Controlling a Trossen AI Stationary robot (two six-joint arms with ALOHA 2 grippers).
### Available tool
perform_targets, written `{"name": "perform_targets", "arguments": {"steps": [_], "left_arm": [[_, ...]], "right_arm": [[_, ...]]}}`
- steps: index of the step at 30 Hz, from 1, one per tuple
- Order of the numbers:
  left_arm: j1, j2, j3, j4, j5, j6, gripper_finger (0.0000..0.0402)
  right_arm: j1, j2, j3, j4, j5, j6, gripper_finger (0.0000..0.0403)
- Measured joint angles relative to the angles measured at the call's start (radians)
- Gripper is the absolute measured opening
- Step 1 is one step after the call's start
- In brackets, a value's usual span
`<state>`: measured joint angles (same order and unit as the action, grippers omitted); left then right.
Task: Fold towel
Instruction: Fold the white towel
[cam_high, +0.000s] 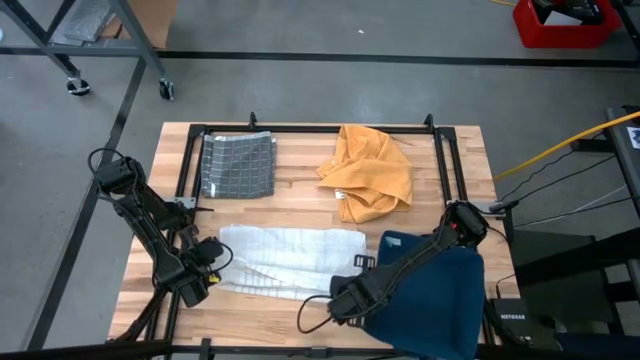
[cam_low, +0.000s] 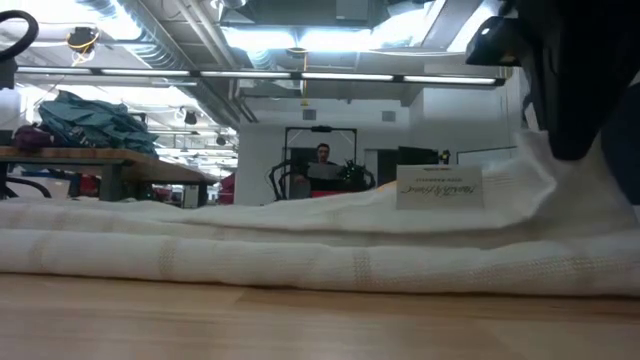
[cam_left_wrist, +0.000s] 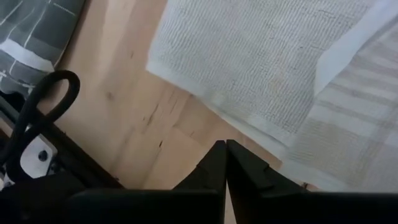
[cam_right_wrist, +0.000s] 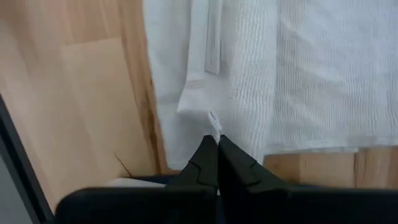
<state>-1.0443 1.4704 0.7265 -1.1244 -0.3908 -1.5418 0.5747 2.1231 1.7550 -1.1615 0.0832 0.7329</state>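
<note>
The white towel (cam_high: 285, 258) lies rumpled and partly doubled over on the wooden table (cam_high: 300, 195), near its front edge. My left gripper (cam_left_wrist: 225, 148) is shut at the towel's left end, with its tips over bare wood just beside the hem (cam_left_wrist: 249, 121). My right gripper (cam_right_wrist: 216, 142) is shut on the towel's front right part. In the low view the towel (cam_low: 300, 240) rises toward a dark gripper (cam_low: 565, 100) at the right. My left gripper's shut tips stand next to the towel's left hem; I cannot tell whether they touch it. My right gripper pinches a small fold of the towel's edge (cam_right_wrist: 213, 122) between its two fingertips, coming from above and pointing down. The cloth is drawn up into a low peak (cam_low: 530, 165) there, and the rest lies on the table.
A grey checked cloth (cam_high: 238, 165) lies at the back left and a crumpled orange cloth (cam_high: 370, 172) at the back right. A dark blue cloth (cam_high: 430, 300) hangs over the front right corner under my right arm. A black frame (cam_high: 440, 150) runs along the table's far side.
</note>
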Motion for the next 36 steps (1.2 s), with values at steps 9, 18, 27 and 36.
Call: {"name": "perform_targets", "arguments": {"steps": [9,18,27,36], "left_arm": [[0.000,0.000,0.001,0.018,0.000,-0.003,0.0001],[0.000,0.000,0.001,0.018,0.001,-0.003,0.0002],[0.000,0.000,0.001,0.016,-0.019,-0.003,0.0003],[0.000,0.000,0.001,0.015,-0.044,-0.003,0.0003]], "right_arm": [[-0.056,0.000,-0.001,-0.028,0.023,0.050,0.0000],[-0.108,0.000,-0.001,-0.094,0.024,0.109,0.0000],[-0.102,0.005,0.065,-0.081,0.071,0.053,0.0000],[-0.141,0.003,0.150,-0.227,0.122,0.119,0.0000]]}}
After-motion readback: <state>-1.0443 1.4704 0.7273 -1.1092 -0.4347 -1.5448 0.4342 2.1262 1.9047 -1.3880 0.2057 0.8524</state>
